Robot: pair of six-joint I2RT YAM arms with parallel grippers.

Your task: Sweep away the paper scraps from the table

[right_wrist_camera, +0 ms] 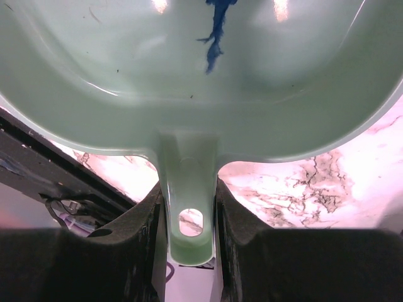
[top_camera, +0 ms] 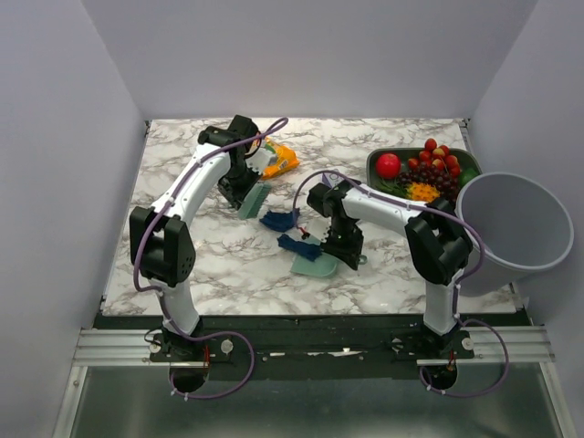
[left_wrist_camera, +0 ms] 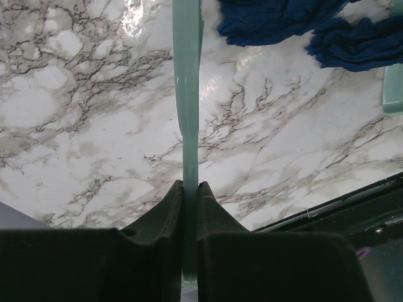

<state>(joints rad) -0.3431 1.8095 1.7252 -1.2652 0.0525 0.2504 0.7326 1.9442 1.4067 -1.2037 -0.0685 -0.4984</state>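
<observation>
Risk: left pincer [left_wrist_camera: 189,189] pinches thin brush [left_wrist_camera: 187,94], right pincer [right_wrist_camera: 187,189] pinches dustpan [right_wrist_camera: 189,75] handle. 2 dark blue paper scraps [top_camera: 276,220] lie mid-counter [top_camera: 210,265] between brush and pan, 1 at its lip. Hard sweep could flick them past, or twist the brush in the grip.

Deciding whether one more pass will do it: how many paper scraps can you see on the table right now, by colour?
Dark blue paper scraps: 2 (the second lies at the dustpan lip)
Red paper scraps: none
Total: 2 visible from the top view
</observation>
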